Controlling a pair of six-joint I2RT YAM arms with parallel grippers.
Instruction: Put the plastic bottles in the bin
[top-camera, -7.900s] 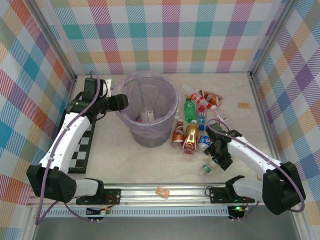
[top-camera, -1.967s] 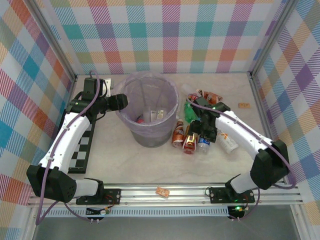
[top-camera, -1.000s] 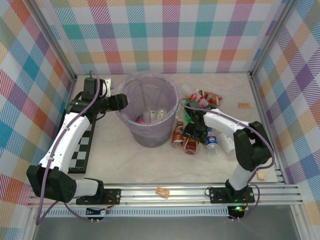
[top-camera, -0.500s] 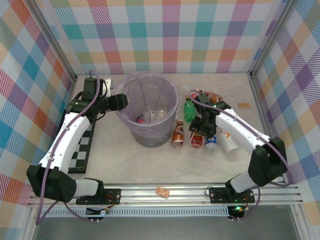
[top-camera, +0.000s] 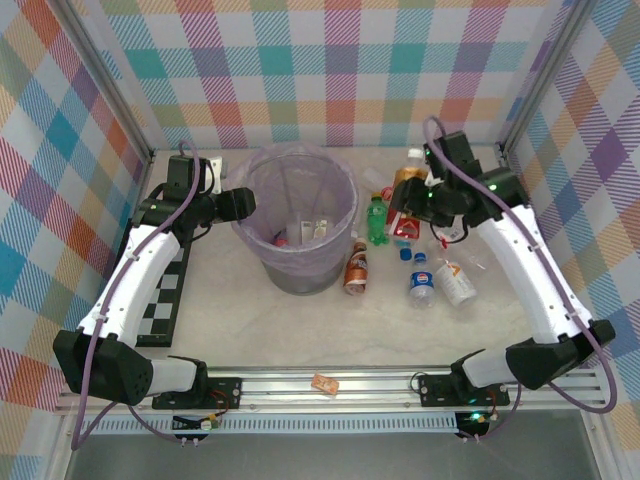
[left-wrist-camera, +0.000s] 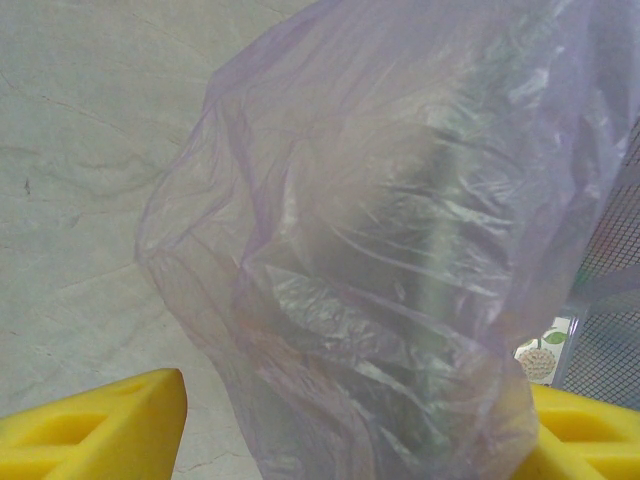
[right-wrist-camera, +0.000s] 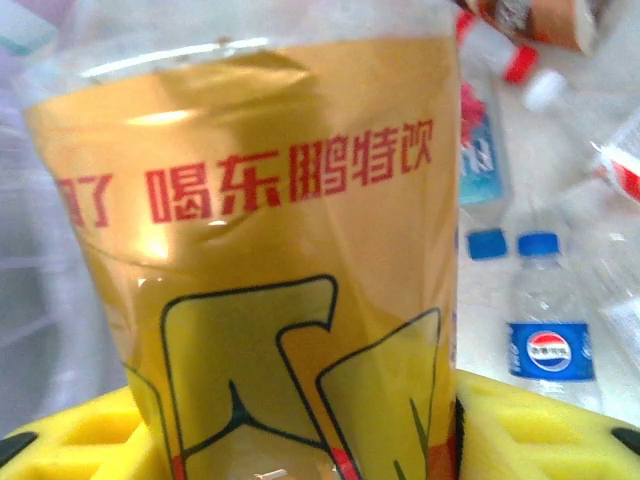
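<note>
Right arm is up high over the back right of the surface (top-camera: 300, 330), elbow bent, forearm angled in toward the middle. The right pincer (top-camera: 418, 200) is clamped on an amber bottle (top-camera: 406, 183) with a yellow label and white cap. The wrist view shows yellow pads hugging both sides of that label, red Chinese lettering across it. The bottle hangs in the air, right of the bin (top-camera: 300, 278) and not over it.

Below it on the surface lie a green bottle (top-camera: 377, 222), a brown bottle (top-camera: 356, 268) just beside the bin wall, a blue-capped Pepsi bottle (top-camera: 421, 283) and a clear bottle (top-camera: 457, 282) next to that. A couple of bottles already sit at the bottom of the bin.

Left arm reaches forward along the left side, wrist turned in at the bin's left rim. The left pincer (top-camera: 243, 203) is spread wide, yellow fingers (left-wrist-camera: 100, 420) far apart, with the lilac bag (left-wrist-camera: 400, 250) bulging between them.
</note>
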